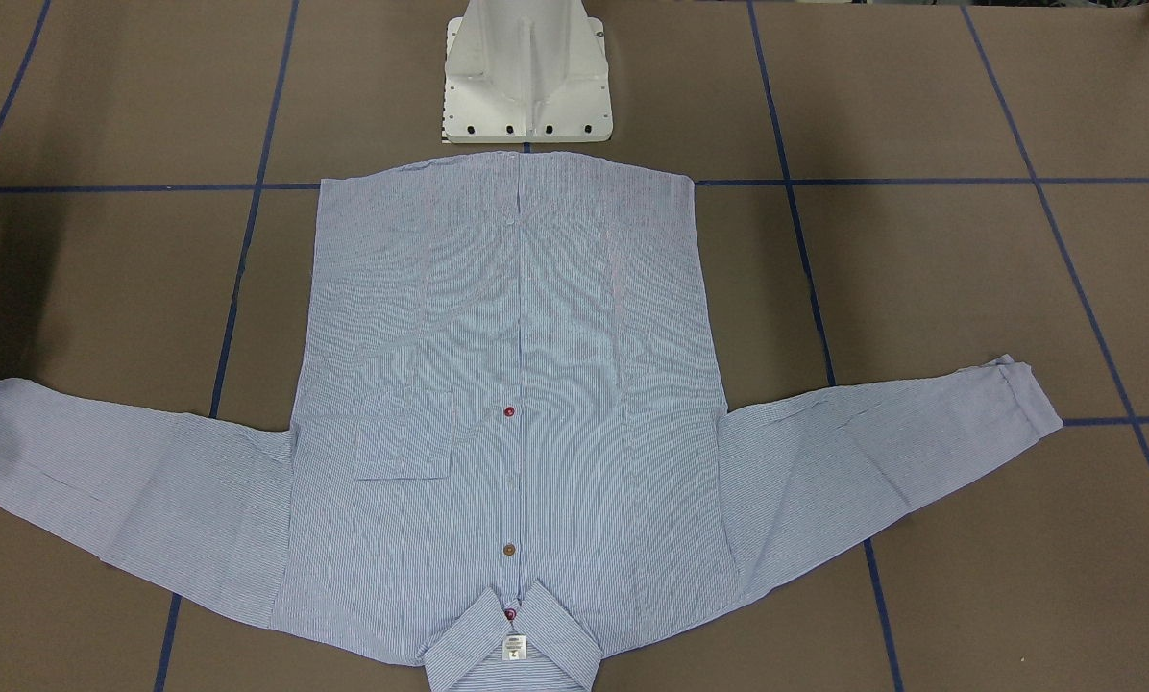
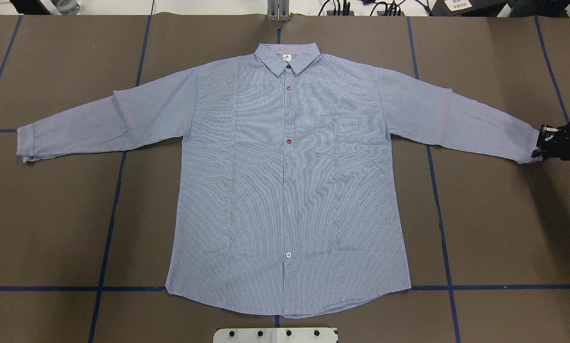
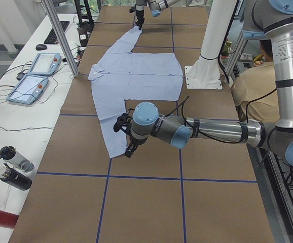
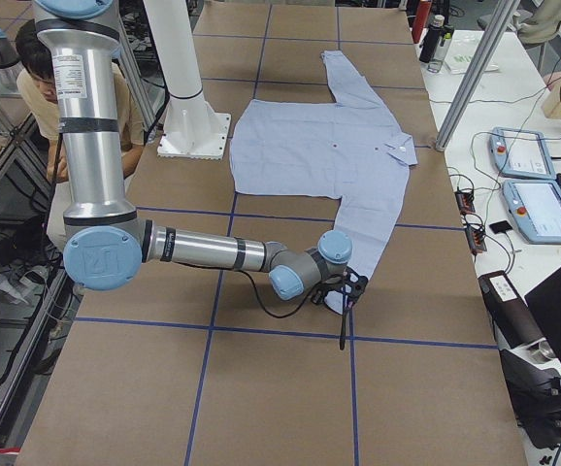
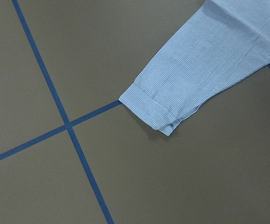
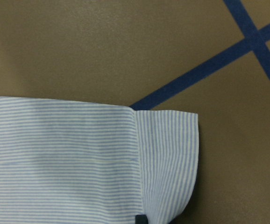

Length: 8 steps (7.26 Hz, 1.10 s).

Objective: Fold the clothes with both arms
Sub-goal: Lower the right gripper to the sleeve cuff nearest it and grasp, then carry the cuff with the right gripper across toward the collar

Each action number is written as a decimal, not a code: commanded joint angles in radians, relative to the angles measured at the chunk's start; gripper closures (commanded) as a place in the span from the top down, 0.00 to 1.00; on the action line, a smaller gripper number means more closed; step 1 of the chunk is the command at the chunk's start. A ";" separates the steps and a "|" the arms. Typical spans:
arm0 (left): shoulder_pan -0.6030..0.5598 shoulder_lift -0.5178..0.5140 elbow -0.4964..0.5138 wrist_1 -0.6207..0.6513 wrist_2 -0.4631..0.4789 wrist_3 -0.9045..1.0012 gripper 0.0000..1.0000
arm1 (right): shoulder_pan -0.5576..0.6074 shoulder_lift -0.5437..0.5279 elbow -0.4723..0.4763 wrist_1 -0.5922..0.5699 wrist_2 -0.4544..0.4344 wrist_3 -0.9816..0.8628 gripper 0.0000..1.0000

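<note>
The light blue-and-white striped shirt [image 2: 285, 181] lies flat and face up on the brown table, sleeves spread, collar [image 2: 287, 57] on the far side. My right gripper [image 2: 536, 151] is down at the cuff [image 6: 167, 158] of the sleeve on my right. A dark fingertip [image 6: 140, 219] sits on the cloth, and the gripper is closing on the cuff's near corner. My left gripper [image 3: 125, 137] hovers above the other sleeve's cuff [image 5: 149, 109]. It is outside the overhead view, and it is wide open.
The white pedestal base [image 1: 526, 86] stands just behind the shirt's hem. Blue tape lines [image 2: 108, 224] cross the table. A side bench holds two tablets [image 3: 35, 76] and bottles [image 3: 14, 167]. A seated person [image 3: 253, 86] is behind the robot.
</note>
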 commanded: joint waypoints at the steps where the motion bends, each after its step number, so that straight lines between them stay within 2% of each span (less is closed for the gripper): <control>1: 0.000 0.000 0.000 0.000 -0.002 0.000 0.99 | 0.003 -0.003 0.084 -0.001 -0.015 0.006 0.00; 3: 0.001 0.000 -0.002 -0.002 -0.002 0.001 0.99 | -0.008 -0.003 0.231 -0.016 -0.041 0.006 0.00; 4: 0.001 0.000 -0.002 -0.002 -0.002 0.000 0.99 | -0.050 0.025 0.273 -0.027 -0.062 0.008 0.00; 5: 0.001 -0.002 -0.006 -0.002 -0.009 -0.009 0.99 | -0.068 0.139 0.282 -0.141 -0.082 0.009 0.00; 6: 0.000 0.000 -0.012 0.001 -0.009 -0.009 0.99 | -0.097 0.286 0.295 -0.306 -0.084 0.034 0.00; 7: 0.000 -0.002 -0.012 0.005 -0.011 -0.012 0.99 | -0.152 0.434 0.293 -0.450 -0.116 0.124 0.00; 8: 0.000 0.000 -0.012 0.005 -0.011 -0.011 0.99 | -0.198 0.501 0.295 -0.503 -0.181 0.164 0.00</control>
